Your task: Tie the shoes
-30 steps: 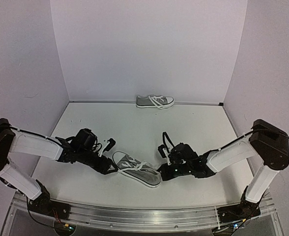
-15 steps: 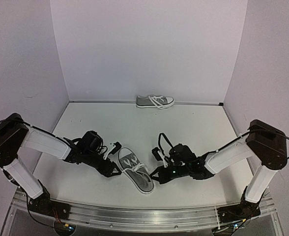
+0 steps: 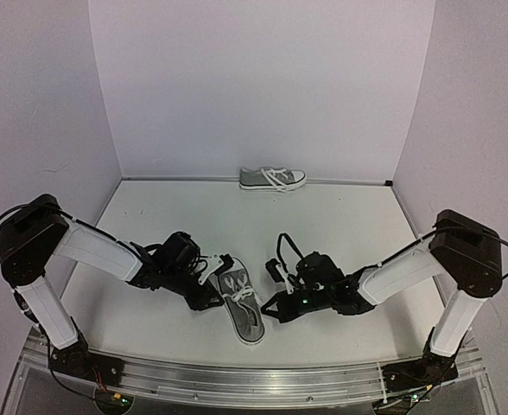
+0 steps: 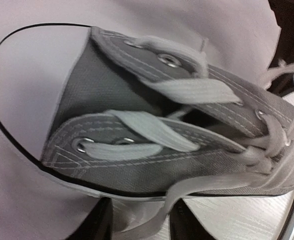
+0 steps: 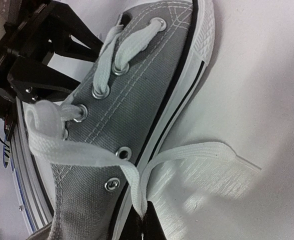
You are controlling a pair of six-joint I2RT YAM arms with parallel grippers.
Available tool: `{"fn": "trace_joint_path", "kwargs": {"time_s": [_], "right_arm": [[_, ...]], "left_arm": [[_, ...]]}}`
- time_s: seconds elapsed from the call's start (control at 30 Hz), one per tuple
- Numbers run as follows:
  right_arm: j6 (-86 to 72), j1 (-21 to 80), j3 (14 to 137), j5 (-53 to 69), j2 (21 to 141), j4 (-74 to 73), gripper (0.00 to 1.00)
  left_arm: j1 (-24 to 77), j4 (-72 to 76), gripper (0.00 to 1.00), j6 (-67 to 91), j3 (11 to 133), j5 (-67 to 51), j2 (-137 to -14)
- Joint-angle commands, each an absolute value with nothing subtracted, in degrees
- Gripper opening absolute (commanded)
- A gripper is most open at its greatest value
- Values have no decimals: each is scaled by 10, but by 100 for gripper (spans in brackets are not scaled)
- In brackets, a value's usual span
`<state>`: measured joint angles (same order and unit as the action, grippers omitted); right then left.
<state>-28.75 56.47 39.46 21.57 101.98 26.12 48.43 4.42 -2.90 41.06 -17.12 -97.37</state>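
A metal rail [image 3: 254,378] runs along the near edge of the table [image 3: 340,233], and both arm bases sit on it. Just beyond it the near shoe [image 3: 239,300] stands on its sole between the two grippers. Its heel faces the rail and its white toe cap [image 4: 27,75] points away and a little left. The grey canvas shows double rows of pale stitching and metal eyelets [image 5: 101,91]. A thin black line rings the white sole [image 5: 194,55].

The left gripper [image 3: 213,292] is against the shoe's left side, by the front eyelets. In the left wrist view its fingers [image 4: 99,222] stand a modest way apart, with a loose white strand [image 4: 159,205] running between them. Whether they touch the strand cannot be told.

The right gripper [image 3: 268,309] is low on the table, just right of the shoe. Its fingertips are pinched tight on the lace [image 5: 87,156], which loops out of an eyelet and crosses the shoe's side into the pinch. A further flat stretch of lace lies on the table beside the sole. In the right wrist view the left gripper's black frame stands close beyond the shoe.

Well apart from all this, the far shoe [image 3: 273,179] sits along the foot of the back wall [image 3: 263,86], side-on with its toe to the right and its laces loose.
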Motion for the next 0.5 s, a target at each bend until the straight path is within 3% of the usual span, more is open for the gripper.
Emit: {"fn": "trace_joint_path", "kwargs": {"time_s": [0.0, 0.1, 0.27, 0.47], "right_arm": [[-289, 567, 413, 220, 1029, 277, 0], [-294, 566, 411, 200, 1023, 275, 0], [-329, 551, 378, 139, 976, 262, 0], [-361, 530, 327, 50, 859, 207, 0]], "left_arm": [[517, 9, 21, -31, 429, -111, -1017], [517, 11, 1, 19, 424, -66, -1010], [497, 24, 0, 122, 398, 39, -956], [384, 25, 0, 224, 363, 20, -862]]}}
